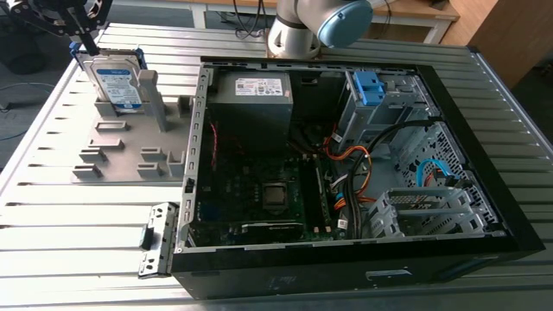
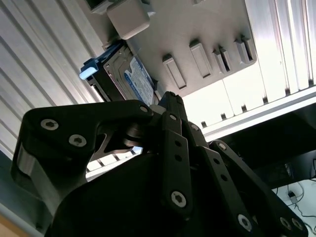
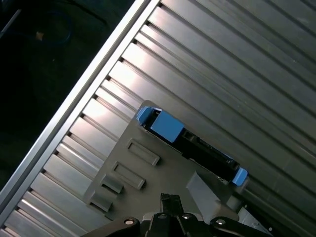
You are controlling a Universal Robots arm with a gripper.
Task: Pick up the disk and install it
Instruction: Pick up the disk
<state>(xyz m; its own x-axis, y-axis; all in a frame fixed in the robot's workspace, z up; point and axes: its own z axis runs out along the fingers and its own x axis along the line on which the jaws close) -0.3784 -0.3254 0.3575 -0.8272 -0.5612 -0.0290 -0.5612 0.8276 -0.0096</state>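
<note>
One thing matters: your black tool (image 1: pixel 85 43) hangs close over the flat silver-metal disk (image 1: pixel 116 78) with blue rails, upright in the grey plastic holder (image 1: pixel 129 149), upper left of the exterior view. The tool is pressed together, not spread. Centre it and descend straight.

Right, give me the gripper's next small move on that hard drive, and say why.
Probably a short, straight descent of the gripper onto the hard drive, at its top edge. The drive stands upright in the grey holder at the exterior view's left, outside the open computer case, not yet lifted, and the gripper hangs just above that edge.
</note>
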